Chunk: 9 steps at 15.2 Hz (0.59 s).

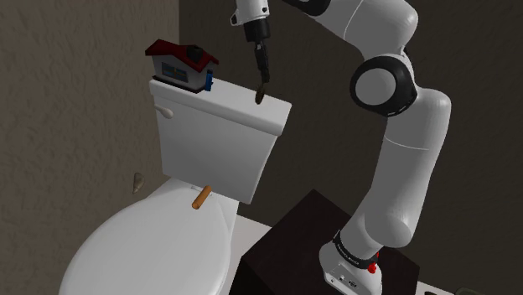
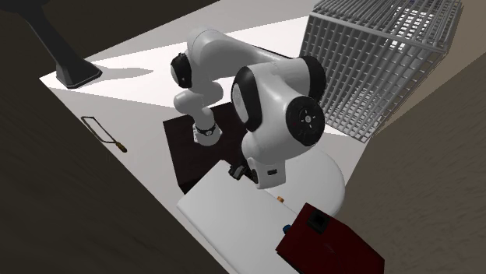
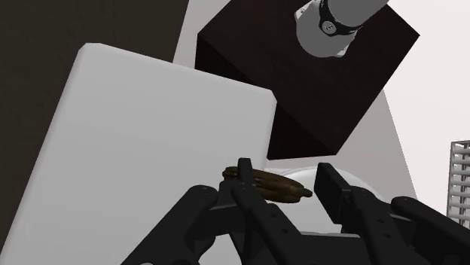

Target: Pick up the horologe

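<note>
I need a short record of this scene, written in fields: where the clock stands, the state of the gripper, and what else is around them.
clock: house-shaped, red roof, upright on the tank lid, at its end on the shoulder view's left
gripper: open, has a dark brown, lumpy object between its fingers, just above the other end of the tank lid, apart from the clock
brown stick: lies on the toilet lid, below the tank lid's front
stand: dark box at the shoulder view's lower right
task state: clock not yet grasped
</note>
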Motion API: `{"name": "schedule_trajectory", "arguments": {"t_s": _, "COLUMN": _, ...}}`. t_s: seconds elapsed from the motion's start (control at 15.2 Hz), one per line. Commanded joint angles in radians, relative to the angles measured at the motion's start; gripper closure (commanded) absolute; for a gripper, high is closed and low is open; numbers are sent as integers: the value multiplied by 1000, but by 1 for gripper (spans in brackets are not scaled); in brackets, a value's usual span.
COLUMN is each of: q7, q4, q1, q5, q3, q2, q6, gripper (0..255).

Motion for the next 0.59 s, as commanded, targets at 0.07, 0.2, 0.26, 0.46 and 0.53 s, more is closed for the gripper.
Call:
{"name": "schedule_trajectory", "arguments": {"t_s": 0.07, "q7": -10, "q4": 116, "q1": 2, "q5": -5, "q3": -1, "q2": 45, "q6": -71, "gripper": 255}}
{"name": "schedule_trajectory", "arguments": {"t_s": 0.2, "q7": -19, "q4": 205, "q1": 2, "q5": -9, "q3": -3, "q2": 82, "q6": -122, "gripper": 255}}
{"name": "schedule_trajectory", "arguments": {"t_s": 0.26, "q7": -25, "q4": 259, "q1": 3, "q5": -12, "q3": -4, "q2": 106, "q6": -152, "gripper": 255}}
{"name": "schedule_trajectory", "arguments": {"t_s": 0.46, "q7": -44, "q4": 429, "q1": 4, "q5": -21, "q3": -9, "q2": 188, "q6": -240, "gripper": 255}}
{"name": "schedule_trajectory", "arguments": {"t_s": 0.53, "q7": -44, "q4": 426, "q1": 4, "q5": -21, "q3": -9, "q2": 186, "q6": -239, "gripper": 255}}
